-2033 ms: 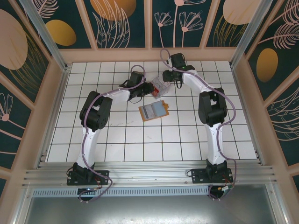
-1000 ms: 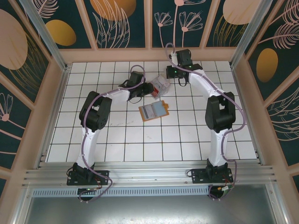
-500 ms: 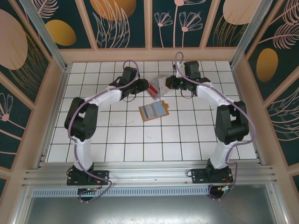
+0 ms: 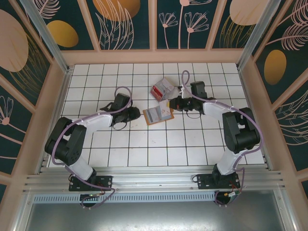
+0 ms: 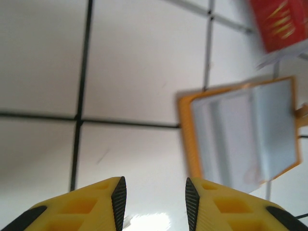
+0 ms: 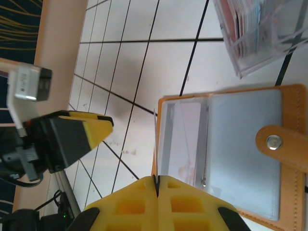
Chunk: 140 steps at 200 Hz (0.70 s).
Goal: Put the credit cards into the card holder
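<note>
The card holder (image 4: 158, 114) lies open on the white tiles, orange outside with grey pockets (image 6: 226, 154), and also shows in the left wrist view (image 5: 245, 134). My right gripper (image 6: 156, 179) is shut on a thin whitish credit card (image 6: 155, 144), seen edge-on and held above the holder's right half. From above, the right gripper (image 4: 172, 104) sits at the holder's right side. More credit cards, red ones among them, lie in a clear box (image 4: 162, 88). My left gripper (image 4: 138, 114) is low over the tile left of the holder, open (image 5: 153, 185) with nothing between its fingers.
The clear plastic box (image 6: 260, 33) stands just beyond the holder, and its red content (image 5: 281, 24) shows in the left wrist view. The two grippers face each other across the holder, close together. Wooden walls ring the tiled floor (image 4: 144, 149).
Both grippers left the clear box and came toward the near side. The left one swung down to the holder's left, and the right one came over the holder carrying a card.
</note>
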### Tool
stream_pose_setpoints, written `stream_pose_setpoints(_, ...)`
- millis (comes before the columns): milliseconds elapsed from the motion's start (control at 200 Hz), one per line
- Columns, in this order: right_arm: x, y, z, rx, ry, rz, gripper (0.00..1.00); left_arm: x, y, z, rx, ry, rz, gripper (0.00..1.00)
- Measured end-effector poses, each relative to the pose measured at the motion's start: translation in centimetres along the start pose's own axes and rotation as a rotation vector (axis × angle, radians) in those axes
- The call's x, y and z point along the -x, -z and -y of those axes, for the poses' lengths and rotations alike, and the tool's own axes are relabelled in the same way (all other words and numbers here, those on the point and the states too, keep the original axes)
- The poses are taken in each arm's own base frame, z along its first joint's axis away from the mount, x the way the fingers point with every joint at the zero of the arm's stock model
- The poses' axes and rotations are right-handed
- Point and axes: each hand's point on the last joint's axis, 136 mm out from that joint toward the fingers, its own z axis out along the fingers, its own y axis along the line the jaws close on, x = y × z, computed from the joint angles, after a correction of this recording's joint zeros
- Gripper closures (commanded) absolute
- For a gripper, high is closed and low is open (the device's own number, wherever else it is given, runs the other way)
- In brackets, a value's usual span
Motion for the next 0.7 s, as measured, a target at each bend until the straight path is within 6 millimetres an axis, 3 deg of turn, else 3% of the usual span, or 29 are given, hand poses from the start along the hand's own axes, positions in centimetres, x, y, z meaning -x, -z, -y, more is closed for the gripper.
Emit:
stream_pose_setpoints(150,-0.5,-0.8,-0.1,0.025,-0.001,-0.013,1.0,-1.9,-0.5,-1.2,0.01,0.03,-0.047,0.61)
stream_pose_setpoints(485,-1.8,-3.0,3.1,-0.033,-0.046,-0.05,1.0,-2.3,-1.7,0.3,-0.034,0.026,-0.07,0.61)
stream_pose_setpoints(701,-1.3,-3.8,3.9,-0.032,-0.051,-0.048,1.0,-2.6,-3.4,1.1,-0.036,0.013,-0.094,0.62)
